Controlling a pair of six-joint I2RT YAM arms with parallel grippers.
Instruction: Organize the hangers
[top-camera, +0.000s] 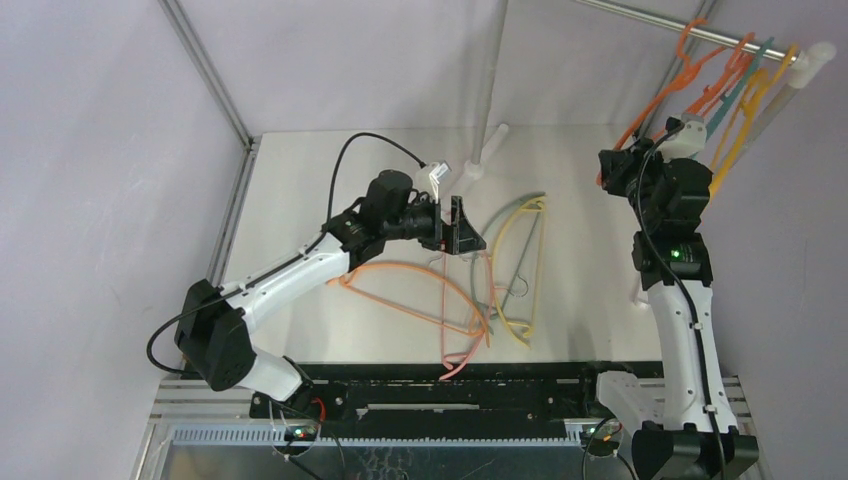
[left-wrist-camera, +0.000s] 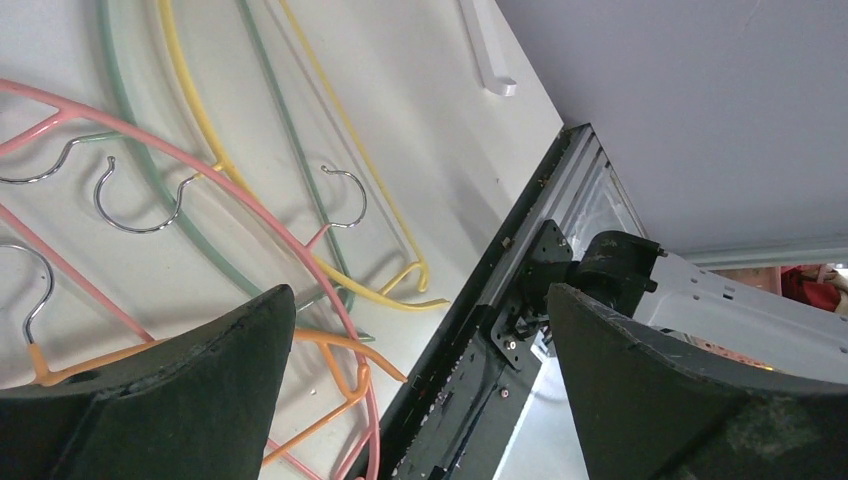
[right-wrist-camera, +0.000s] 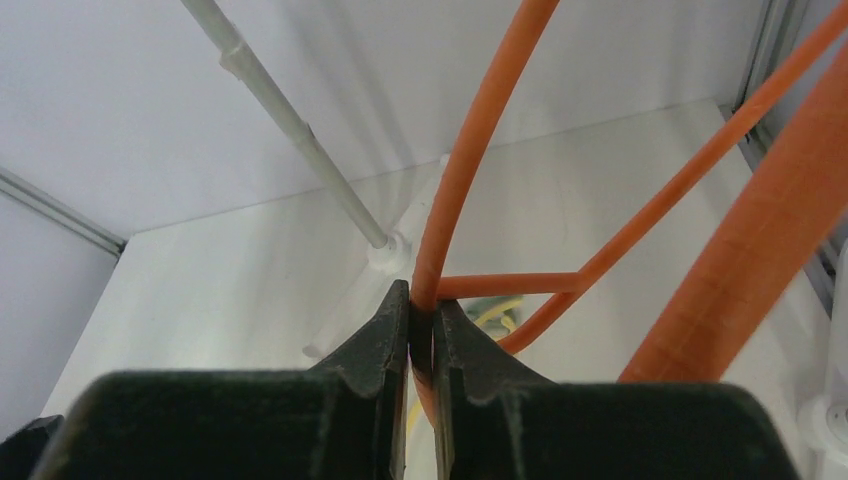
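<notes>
**A:** Where are the hangers (top-camera: 478, 318) rn?

**B:** Two lots. One bunch (top-camera: 738, 70) of orange, teal and yellow hangs on the rail (top-camera: 650, 18) above the far right corner of the surface (top-camera: 300, 180). The rest lie in a tangle mid-surface, running toward the near edge: pink, yellow, pale green, orange.

**A:** And the claws?

**B:** The right claw (right-wrist-camera: 421, 320) is clenched on an orange hanger (right-wrist-camera: 470, 150), pinching its thin arm. That one's up w/ the hung bunch and looks hooked on the rail, tho I can't see its hook. The left claw (left-wrist-camera: 420, 350) is spread wide w/ nothing in it, hovering over the tangle.

**A:** How do they handle, you reckon?

**B:** Light, I'd say. It's thin plastic rod, prob. springy, so it'll flex and swing if grabbed far from the hook. Smooth too, so a pinch could slide along it. Not fragile, imo.

**A:** Best spot to grab?

**B:** Near the neck, just below the metal hook (left-wrist-camera: 345, 171), or on a straight stretch of shoulder. Trouble is they overlap. The pink one (left-wrist-camera: 150, 140) crosses the yellow (left-wrist-camera: 395, 300) and the green, and the hooks are nested close. Lift one and its neighbours prob. drag along. I'd take whichever lies on top, at a stretch clear of the others.
</notes>
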